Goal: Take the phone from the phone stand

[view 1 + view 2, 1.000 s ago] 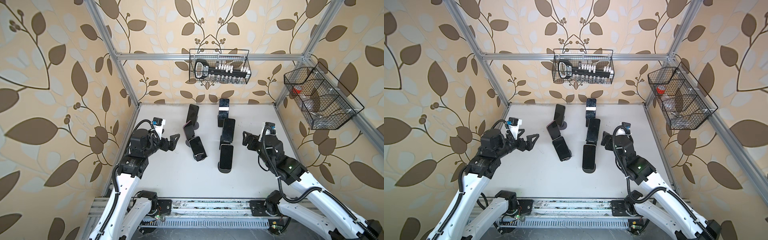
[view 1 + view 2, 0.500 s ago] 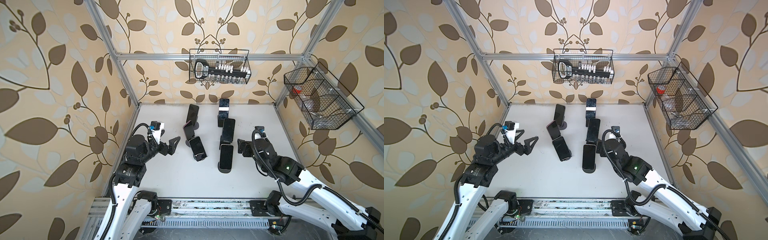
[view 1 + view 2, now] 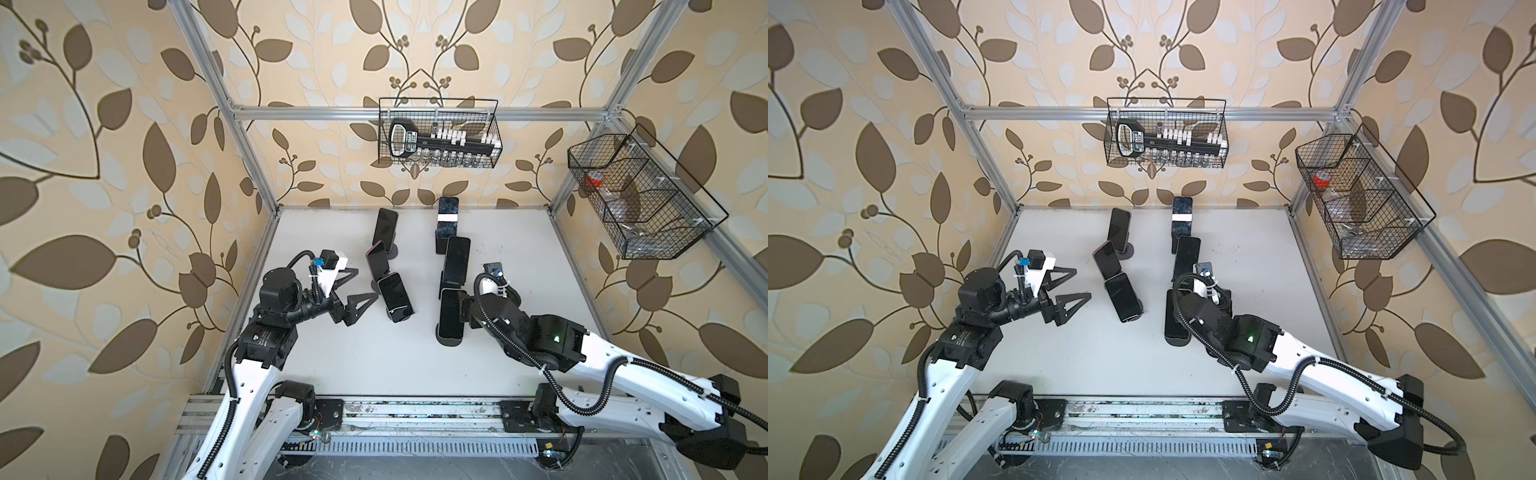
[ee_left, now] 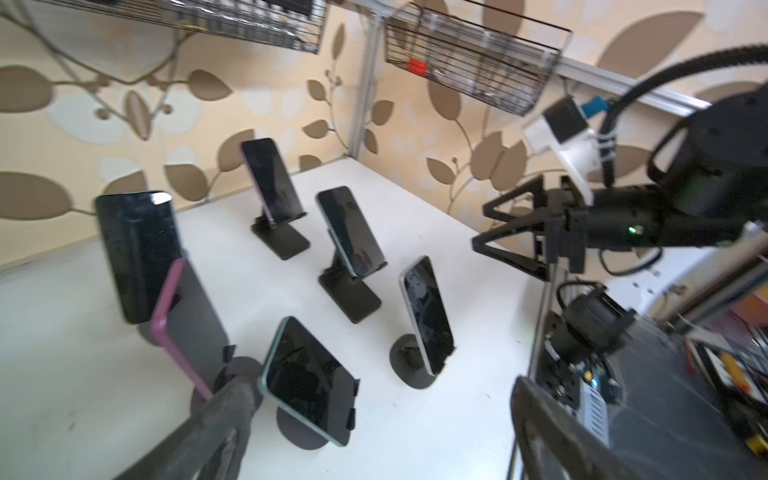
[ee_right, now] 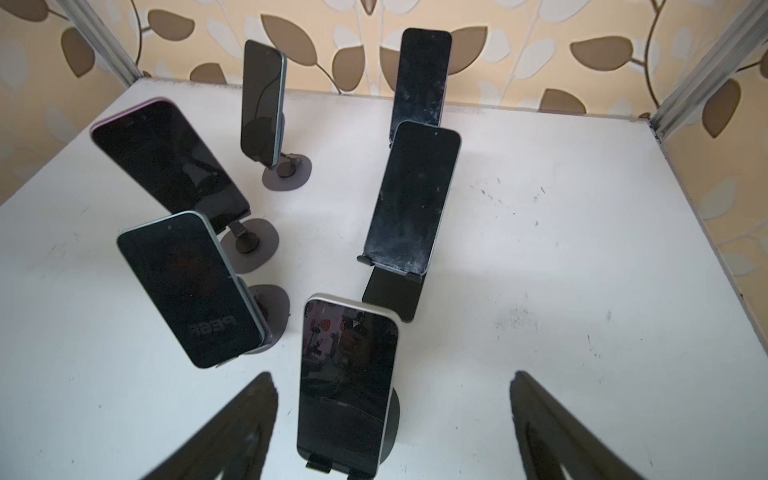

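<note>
- Where the white desk (image 3: 374, 361) fills the middle of both top views, six dark-screened phones lean on black stands in two loose columns.
- Lowest in the right column is the silver-edged phone (image 3: 451, 318), propped screen-up on its round stand (image 3: 449, 341), just right of frame centre.
- The right end effector (image 4: 478, 226) sits against that phone's right side in a top view, released, its jaws spread wide.
- In the right wrist view its two dark fingers (image 5: 245, 419) rise from the bottom edge on either side of the silver-edged phone (image 5: 347, 382). A strip of bare desk shows between each finger and the phone, so nothing is grasped.
- Lowest in the left column is the teal-edged phone (image 3: 395, 297), tilted on a stand of its own, left of frame centre.
- The left end effector (image 3: 365, 283) hangs just left of the teal-edged phone, released as well, its jaws apart. The lower fingertip comes close to the phone's upper left corner without clearly touching it.
- A pink-edged phone (image 3: 377, 262) stands directly above the teal-edged one, the two overlapping in the top views.
- Three more phones on stands fill the upper part of the desk: one at upper left (image 3: 385, 226) and two at upper right (image 3: 448, 216) (image 3: 456, 259).
</note>
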